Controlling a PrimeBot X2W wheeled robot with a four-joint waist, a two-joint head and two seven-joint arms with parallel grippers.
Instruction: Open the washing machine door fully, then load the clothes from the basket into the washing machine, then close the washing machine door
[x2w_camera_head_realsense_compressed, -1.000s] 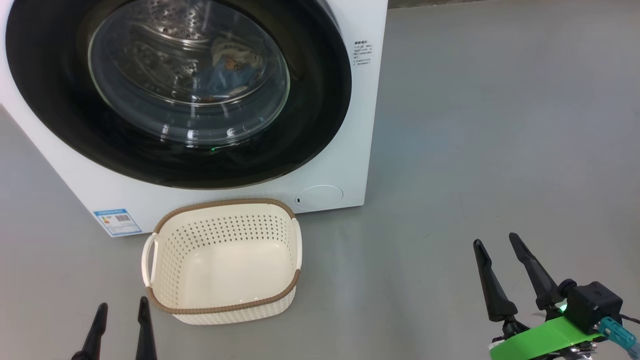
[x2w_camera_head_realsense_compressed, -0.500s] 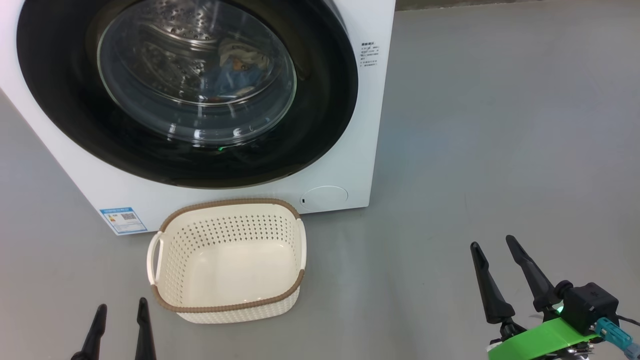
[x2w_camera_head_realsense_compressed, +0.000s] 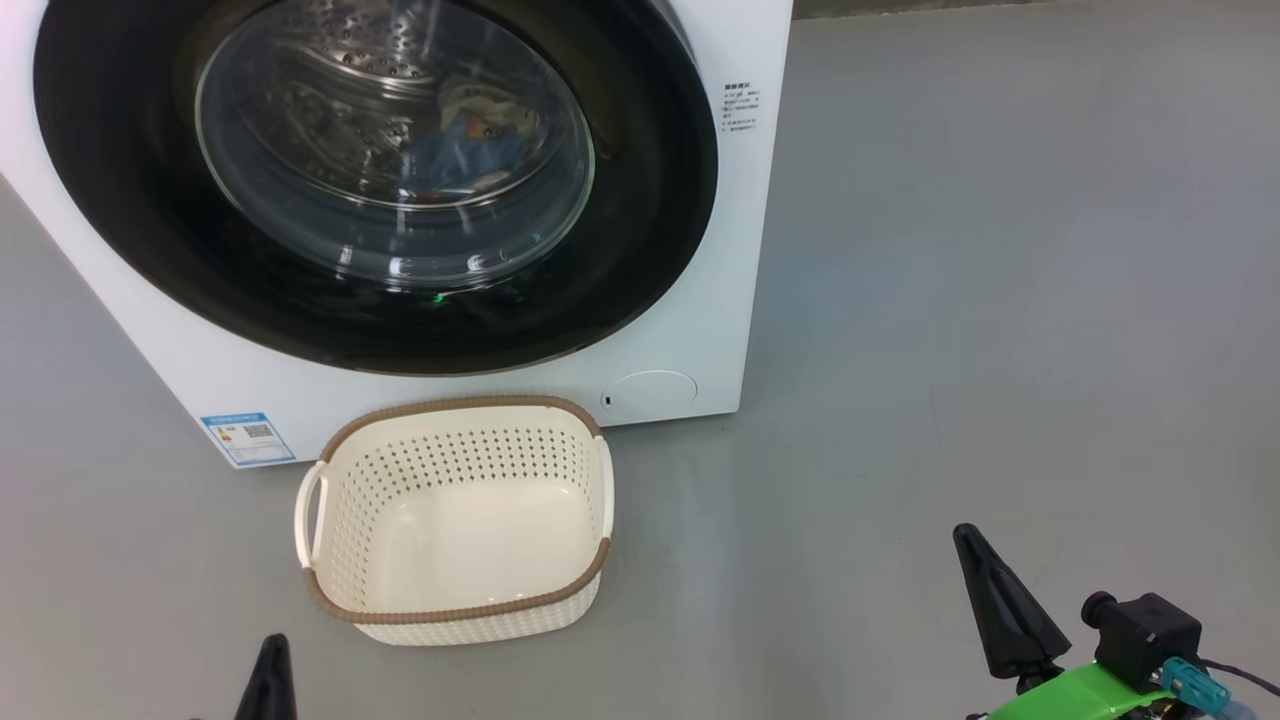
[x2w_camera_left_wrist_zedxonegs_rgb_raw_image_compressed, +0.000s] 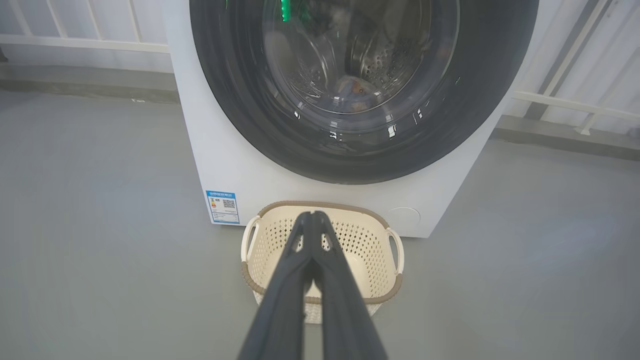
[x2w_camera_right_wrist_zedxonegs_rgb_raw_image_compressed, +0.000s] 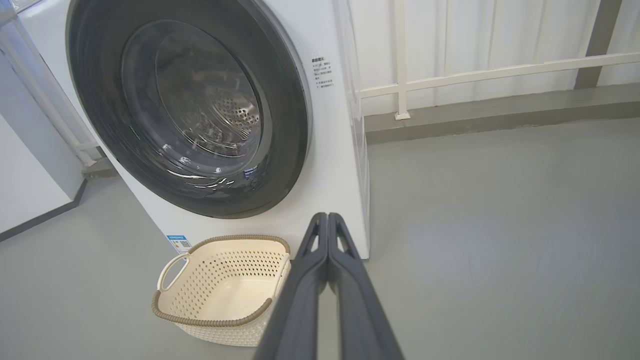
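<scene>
Evidently the door (x2w_camera_head_realsense_compressed: 390, 250) sits shut, its black rim flush against the front of the machine (x2w_camera_head_realsense_compressed: 740, 250). The clothes (x2w_camera_head_realsense_compressed: 470, 125) lie inside the drum and can be seen through the glass. The basket (x2w_camera_head_realsense_compressed: 450, 455) stands empty on the floor (x2w_camera_head_realsense_compressed: 950, 300) just in front of the machine, below the door. By this layout all three steps of the task look done.

Risks noted:
- Latch engagement cannot be confirmed by eye. If the door is only pushed to, it could swing open again.
- A garment edge trapped in the seal cannot be ruled out, since the rim hides the gasket. That would stop the door sealing.
- The basket is light and close to the machine. A careless arm sweep across it would knock it aside or tip it.

End effectors:
- The left end effector (x2w_camera_left_wrist_zedxonegs_rgb_raw_image_compressed: 312, 216) has its fingers pressed together at the tips. It grips nothing and touches nothing, and it is held back from the basket.
- The right end effector (x2w_camera_right_wrist_zedxonegs_rgb_raw_image_compressed: 327, 220) is likewise closed and empty. It is to the right of the basket, well apart from the machine and above bare floor.
</scene>
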